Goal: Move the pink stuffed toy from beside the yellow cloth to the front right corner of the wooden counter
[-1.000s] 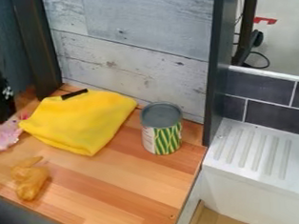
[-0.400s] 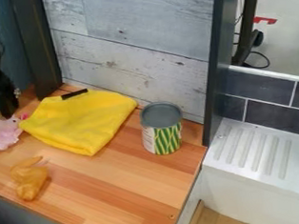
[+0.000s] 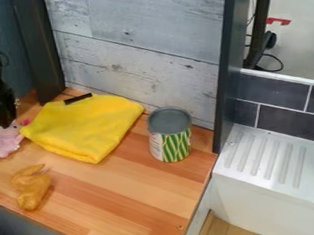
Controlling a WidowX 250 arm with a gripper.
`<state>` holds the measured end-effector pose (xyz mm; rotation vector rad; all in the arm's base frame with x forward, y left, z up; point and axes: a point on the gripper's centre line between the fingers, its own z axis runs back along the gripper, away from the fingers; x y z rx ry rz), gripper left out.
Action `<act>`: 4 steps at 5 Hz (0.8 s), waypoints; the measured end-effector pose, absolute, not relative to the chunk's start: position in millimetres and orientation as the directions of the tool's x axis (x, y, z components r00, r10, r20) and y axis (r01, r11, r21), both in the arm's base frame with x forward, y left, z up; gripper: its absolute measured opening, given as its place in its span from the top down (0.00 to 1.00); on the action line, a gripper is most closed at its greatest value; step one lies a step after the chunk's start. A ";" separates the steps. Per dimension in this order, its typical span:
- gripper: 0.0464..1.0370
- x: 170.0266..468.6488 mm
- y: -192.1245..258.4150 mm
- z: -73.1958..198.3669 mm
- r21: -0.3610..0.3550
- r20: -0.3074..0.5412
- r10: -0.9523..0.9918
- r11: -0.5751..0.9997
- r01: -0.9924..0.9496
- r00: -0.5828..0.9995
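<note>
Camera view: claw (image 3: 7, 123) at left, right by pink toy (image 3: 7, 141); apart or together, cannot tell.

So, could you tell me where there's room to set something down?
The wood counter is bare between the orange toy and can, before the yellow cloth. The far left is crowded: gripper, pink toy and cloth cluster there.

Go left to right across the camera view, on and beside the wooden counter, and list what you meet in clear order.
Pink toy → yellow cloth → can with green-patterned label → white ribbed drainboard
</note>
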<state>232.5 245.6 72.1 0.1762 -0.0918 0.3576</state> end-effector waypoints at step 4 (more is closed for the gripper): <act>0.28 232.7 253.8 23.0 0.150 0.024 0.381 0.913 -0.380 0.924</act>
